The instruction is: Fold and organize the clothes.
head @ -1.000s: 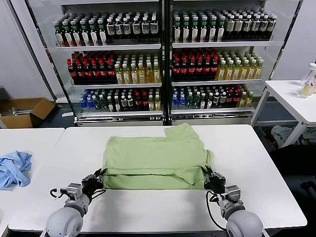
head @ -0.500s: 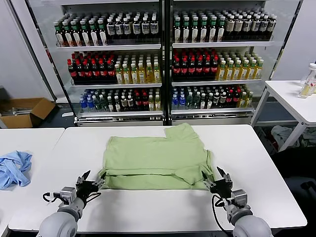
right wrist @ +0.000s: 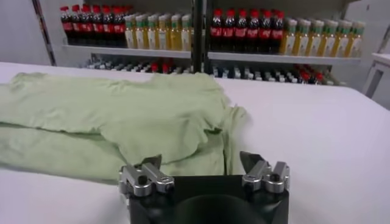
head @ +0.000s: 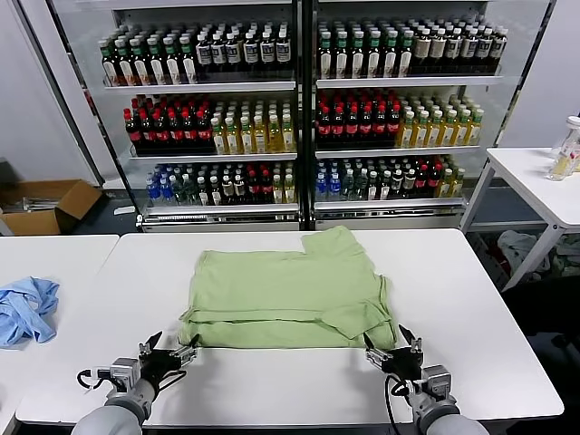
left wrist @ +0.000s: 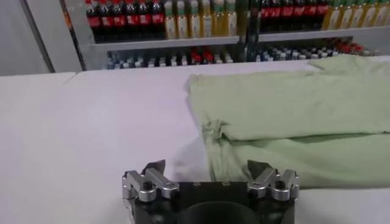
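Note:
The light green shirt (head: 285,290) lies partly folded on the white table (head: 471,299), one sleeve sticking out at the far side. Its print and buttons are hidden. My left gripper (head: 169,352) is open and empty, just off the shirt's near left corner. My right gripper (head: 391,349) is open and empty, just off the near right corner. The shirt shows in the left wrist view (left wrist: 286,115) ahead of the open left gripper (left wrist: 207,170), and in the right wrist view (right wrist: 122,122) ahead of the open right gripper (right wrist: 201,164).
A blue garment (head: 25,308) lies on the neighbouring table to the left. Glass-door fridges full of bottles (head: 299,109) stand behind. A cardboard box (head: 45,204) sits on the floor at left. Another white table (head: 544,181) stands at the right.
Both grippers have let go of the shirt's near edge, opened, and drawn back toward me. The folded near edge now rests on the table.

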You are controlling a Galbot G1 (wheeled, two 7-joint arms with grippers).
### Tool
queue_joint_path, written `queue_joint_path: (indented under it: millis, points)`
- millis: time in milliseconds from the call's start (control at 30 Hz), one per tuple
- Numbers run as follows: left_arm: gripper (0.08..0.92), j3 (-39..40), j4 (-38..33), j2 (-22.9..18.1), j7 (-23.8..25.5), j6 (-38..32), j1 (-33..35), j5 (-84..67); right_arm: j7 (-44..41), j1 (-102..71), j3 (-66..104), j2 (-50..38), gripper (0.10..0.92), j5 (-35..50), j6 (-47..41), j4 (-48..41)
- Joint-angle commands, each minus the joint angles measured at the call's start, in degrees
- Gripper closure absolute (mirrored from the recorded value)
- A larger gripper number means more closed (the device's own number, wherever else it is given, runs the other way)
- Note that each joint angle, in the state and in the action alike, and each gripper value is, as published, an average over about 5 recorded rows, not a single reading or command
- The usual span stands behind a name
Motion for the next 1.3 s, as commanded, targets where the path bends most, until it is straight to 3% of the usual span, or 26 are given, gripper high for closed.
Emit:
queue_joint_path:
  millis: [33,567,733,967,1300]
  points:
    - [0.345,-0.2,-0.2,-0.1,-0.7,1.0,1.0,-0.3,0.3,-0.8,-0.1,0.4,0.44,0.4,0.0,-0.8]
    - [0.804,0.6,-0.8,-0.6,0.5,0.8,1.8,0.2,-0.6,-1.4,0.5,-0.1,0.888,1.6,-0.2,0.1]
    - [0.909,-1.0,-6.9,0.3,-0.2,0.8,7.0,0.2,-1.8,-7.0,3.3,-2.6,0.916,1.7,-0.4,7.0]
    - [0.916,-4.2,-16.3,1.8,-1.0,-0.4,19.2,1.4,-2.0,-18.4,10.2,-5.2,0.916,1.7,0.1,16.4]
    - [0.916,-5.3,-16.3,1.8,-0.7,-1.0,23.7,3.3,-1.8,-25.3,10.4,-3.9,0.916,-2.0,1.9,17.9]
